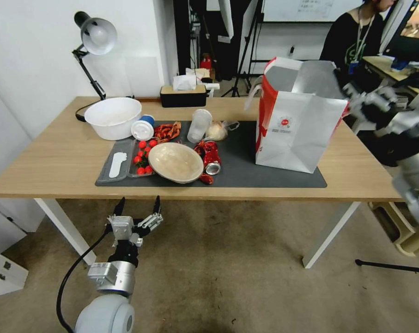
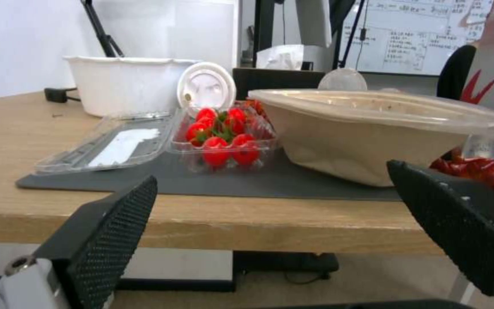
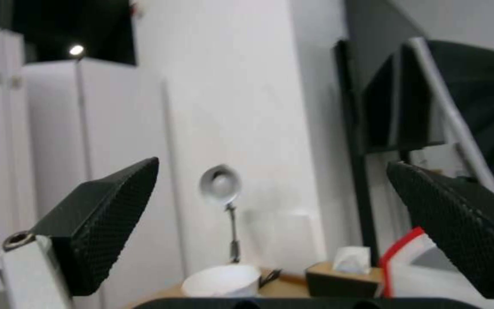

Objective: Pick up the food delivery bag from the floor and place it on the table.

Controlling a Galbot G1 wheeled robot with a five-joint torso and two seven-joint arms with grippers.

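Note:
The food delivery bag (image 1: 294, 134), white with a red side and a foil lining, stands upright with its mouth open on the right end of the dark mat (image 1: 246, 178) on the light-wood table (image 1: 57, 162). My right gripper (image 1: 355, 99) hovers just right of the bag's top rim, apart from it. In the right wrist view this gripper (image 3: 272, 163) is open and empty, with the bag's red edge (image 3: 396, 257) below it. My left gripper (image 1: 140, 201) hangs open below the table's front edge. In the left wrist view it (image 2: 271, 171) holds nothing.
Left of the bag the mat holds a lidded beige bowl (image 1: 175, 162), a tray of cherry tomatoes (image 1: 143, 157), a crushed red can (image 1: 211, 159) and a plastic cup (image 1: 199, 125). A white bowl (image 1: 113, 117), a desk lamp (image 1: 96, 34) and a tissue box (image 1: 183, 95) stand behind.

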